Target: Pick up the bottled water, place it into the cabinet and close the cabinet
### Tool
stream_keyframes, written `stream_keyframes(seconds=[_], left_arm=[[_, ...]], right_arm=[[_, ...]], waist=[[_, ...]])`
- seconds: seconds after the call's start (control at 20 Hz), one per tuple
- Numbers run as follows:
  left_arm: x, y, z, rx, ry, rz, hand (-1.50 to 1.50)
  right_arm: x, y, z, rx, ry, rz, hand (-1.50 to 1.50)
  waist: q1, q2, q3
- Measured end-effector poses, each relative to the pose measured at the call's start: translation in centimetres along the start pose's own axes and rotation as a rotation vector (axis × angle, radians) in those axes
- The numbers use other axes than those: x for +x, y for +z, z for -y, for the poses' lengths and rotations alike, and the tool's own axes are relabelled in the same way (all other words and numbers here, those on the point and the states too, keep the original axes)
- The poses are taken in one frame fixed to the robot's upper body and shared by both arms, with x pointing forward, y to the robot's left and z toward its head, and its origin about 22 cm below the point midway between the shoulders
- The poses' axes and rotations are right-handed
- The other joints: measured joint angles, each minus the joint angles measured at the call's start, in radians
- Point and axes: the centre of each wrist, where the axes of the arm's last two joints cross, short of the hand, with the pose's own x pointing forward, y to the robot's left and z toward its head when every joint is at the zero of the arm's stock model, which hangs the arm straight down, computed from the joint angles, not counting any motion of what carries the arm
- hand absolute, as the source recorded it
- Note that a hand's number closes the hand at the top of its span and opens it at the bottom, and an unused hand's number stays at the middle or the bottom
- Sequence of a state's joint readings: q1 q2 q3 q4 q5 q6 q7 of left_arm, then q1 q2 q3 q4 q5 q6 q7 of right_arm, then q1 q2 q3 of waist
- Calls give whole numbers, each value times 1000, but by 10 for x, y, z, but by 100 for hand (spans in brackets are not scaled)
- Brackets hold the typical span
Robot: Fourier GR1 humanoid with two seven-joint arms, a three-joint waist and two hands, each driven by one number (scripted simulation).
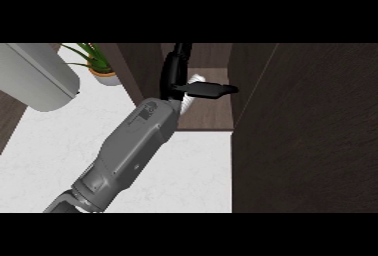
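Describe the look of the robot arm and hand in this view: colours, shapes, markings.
One forearm shows: a bulky grey shell with rounded, boxy panels, wider near the wrist, with a small dark label printed near the wrist end. It ends in a black hand with slim black fingers and a thumb. A darker grey joint sits at its lower end. No cables are visible.

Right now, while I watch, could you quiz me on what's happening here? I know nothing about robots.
1. True or false: the left hand hangs open, holding nothing.
2. What is the hand beside? A) a plate B) the bottled water C) a spoon
3. In a word or two: is the cabinet open or closed?

Key: 1 true, it is open and empty inside the cabinet opening; 2 B; 3 open, since its shelf shows.
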State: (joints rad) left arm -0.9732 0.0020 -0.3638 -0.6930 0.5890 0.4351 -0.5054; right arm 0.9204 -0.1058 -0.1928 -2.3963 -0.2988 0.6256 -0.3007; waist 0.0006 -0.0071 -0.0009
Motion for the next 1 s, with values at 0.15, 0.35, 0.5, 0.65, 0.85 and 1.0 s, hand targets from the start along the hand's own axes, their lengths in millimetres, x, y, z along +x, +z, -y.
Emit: stream_keyframes(seconds=[0.15,0.35,0.5,0.65,0.85,1.0], left_arm=[[0,19,6,-21,35,-10,-150],[1,48,6,-37,81,-12,-150],[6,73,7,-54,108,-19,-150],[13,95,0,-58,129,-21,-150],[21,125,-14,-59,149,-36,-150],[25,145,-24,-55,163,-42,-150]], right_arm=[[-1,-1,-3,-8,-12,5,-150],[-2,-3,-6,-9,-31,6,-150],[-4,-6,-7,-18,-33,15,-150],[-3,-8,-8,-15,-33,7,-150],[-4,-15,-9,38,-45,-6,150],[-4,-18,-11,143,-68,-40,150]], waist=[[6,-3,0],[14,-3,0],[18,-3,0],[18,-2,0],[16,0,0],[16,1,0]])
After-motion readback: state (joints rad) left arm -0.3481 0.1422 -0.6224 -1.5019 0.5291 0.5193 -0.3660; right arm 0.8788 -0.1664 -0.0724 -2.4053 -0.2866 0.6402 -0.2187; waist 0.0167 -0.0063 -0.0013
